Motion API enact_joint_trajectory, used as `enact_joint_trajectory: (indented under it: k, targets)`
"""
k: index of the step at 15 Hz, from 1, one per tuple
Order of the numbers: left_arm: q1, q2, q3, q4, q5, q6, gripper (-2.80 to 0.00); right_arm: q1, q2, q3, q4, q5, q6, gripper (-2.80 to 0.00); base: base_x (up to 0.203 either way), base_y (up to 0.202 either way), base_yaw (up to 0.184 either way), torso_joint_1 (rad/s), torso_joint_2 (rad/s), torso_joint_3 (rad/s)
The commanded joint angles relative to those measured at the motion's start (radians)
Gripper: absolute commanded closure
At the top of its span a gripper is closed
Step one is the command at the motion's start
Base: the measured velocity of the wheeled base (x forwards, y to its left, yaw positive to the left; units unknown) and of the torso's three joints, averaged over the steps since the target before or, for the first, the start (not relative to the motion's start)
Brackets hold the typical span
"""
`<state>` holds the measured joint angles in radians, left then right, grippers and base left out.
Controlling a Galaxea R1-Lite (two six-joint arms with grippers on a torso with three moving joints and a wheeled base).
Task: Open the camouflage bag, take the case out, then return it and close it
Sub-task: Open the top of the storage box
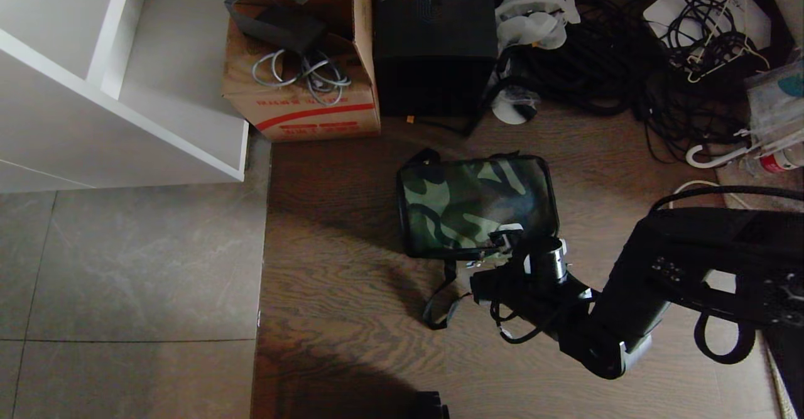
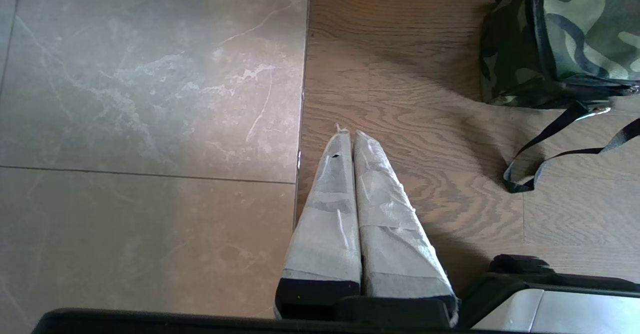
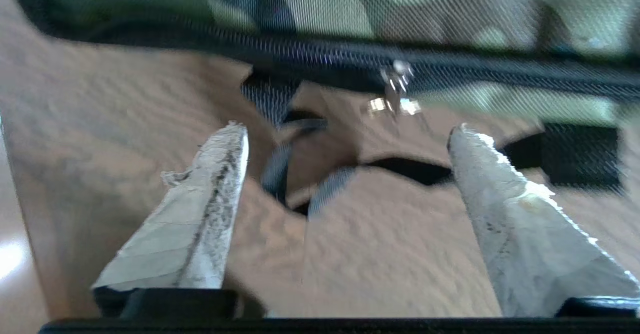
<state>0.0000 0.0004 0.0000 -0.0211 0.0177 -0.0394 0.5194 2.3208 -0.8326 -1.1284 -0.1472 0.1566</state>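
Observation:
The camouflage bag lies on the wooden floor with its green-and-black lid down and its zip line running closed along the near edge. Its black strap trails toward me. My right gripper hovers at the bag's near edge, toward the right corner. In the right wrist view the right gripper is open, with only floor and strap between the fingers. The silver zip pull hangs just beyond the fingertips, apart from them. My left gripper is shut and empty, parked left of the bag. The case is out of view.
Behind the bag stand a brown cardboard box and a tall black box. Tangled black cables fill the far right. A white cabinet stands at the far left over grey tiles.

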Motion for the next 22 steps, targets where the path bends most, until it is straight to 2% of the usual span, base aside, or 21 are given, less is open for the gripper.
enact_joint_trajectory:
  k: [1,6,11,15,17,18,22]
  targets:
    - [0.000,0.000,0.009,-0.001,0.001,-0.001,0.00,-0.001,0.095,-0.034,-0.068,-0.012,0.001,-2.80,0.000,0.000,0.000,0.000,0.00,0.000]
    - [0.000,0.000,0.009,0.000,0.001,-0.001,0.00,-0.044,0.115,-0.057,-0.087,-0.010,0.000,-2.80,0.000,0.000,0.000,0.000,0.00,0.000]
    - [0.000,0.000,0.009,0.000,0.001,-0.001,0.00,-0.044,0.131,-0.080,-0.129,-0.020,0.006,-2.80,0.000,0.000,0.000,0.000,0.00,0.000]
    - [0.000,0.000,0.009,0.000,0.001,-0.001,0.00,-0.042,0.144,-0.123,-0.171,-0.018,0.055,-2.80,0.000,0.000,0.000,0.000,0.00,0.000]
    - [0.000,0.000,0.009,-0.002,0.001,-0.001,0.00,-0.042,0.152,-0.126,-0.171,-0.017,0.055,-2.80,0.000,0.000,0.000,0.000,0.00,0.000]
    - [0.000,0.000,0.009,0.000,0.001,-0.001,0.00,-0.042,0.153,-0.125,-0.174,-0.020,0.060,0.00,0.000,0.000,0.000,0.000,0.00,0.000]
    - [0.000,0.000,0.009,0.000,0.001,-0.001,0.00,-0.042,0.159,-0.127,-0.175,-0.028,0.045,0.00,0.000,0.000,0.000,0.000,0.00,0.000]
